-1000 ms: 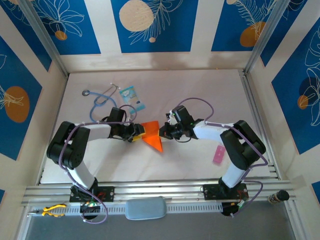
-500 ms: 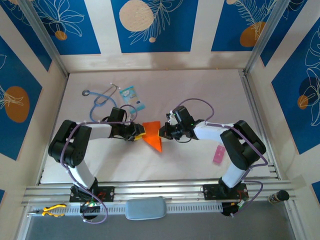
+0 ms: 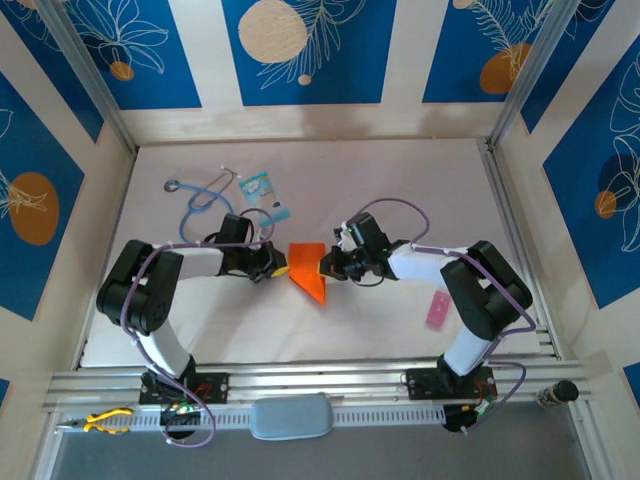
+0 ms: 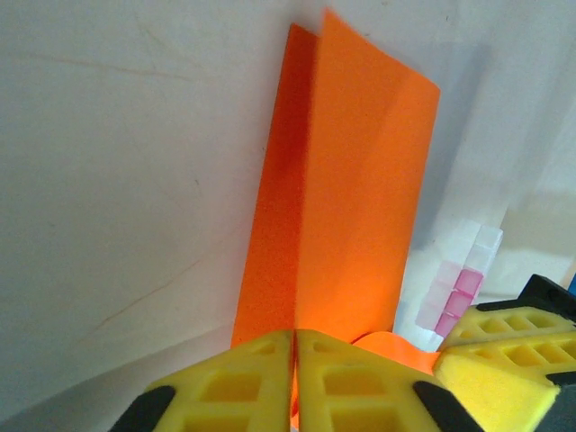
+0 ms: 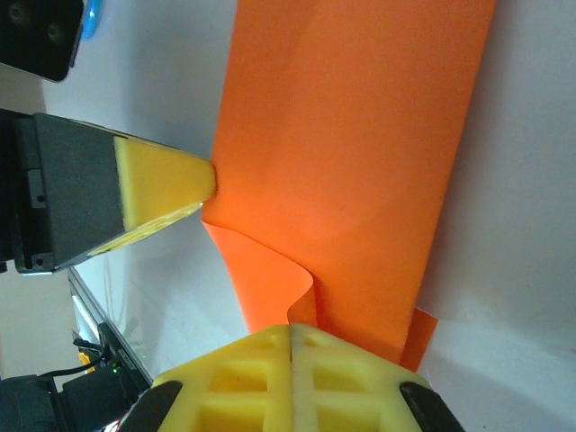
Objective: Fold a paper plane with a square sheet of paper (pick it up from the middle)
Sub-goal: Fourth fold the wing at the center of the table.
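Overhead, tall walls [image 3: 300, 50] with blue panels of white leaves and pale or orange discs close in a pale, lightly scuffed table [image 3: 400, 180]. An aluminium rail [image 3: 300, 385] runs along the table's near edge.

Both arms bend inward and meet near the table's middle. Between them lies the orange paper [image 3: 308, 270], folded into a pointed shape with its tip toward the rail.

The left gripper [image 3: 279, 269] has its yellow pads pressed together on the sheet's left edge, orange showing in the seam in the left wrist view. The right gripper [image 3: 323, 268] is likewise clamped on the opposite edge, where a small flap of paper curls up beside the pads.

Behind the left arm, a blue stethoscope [image 3: 205, 198] lies looped, with a light-blue packet [image 3: 262, 190] just beside it. A pink strip [image 3: 437, 310] sits by the right arm's elbow, and yellow-handled pliers [image 3: 105, 421] rest below the rail.
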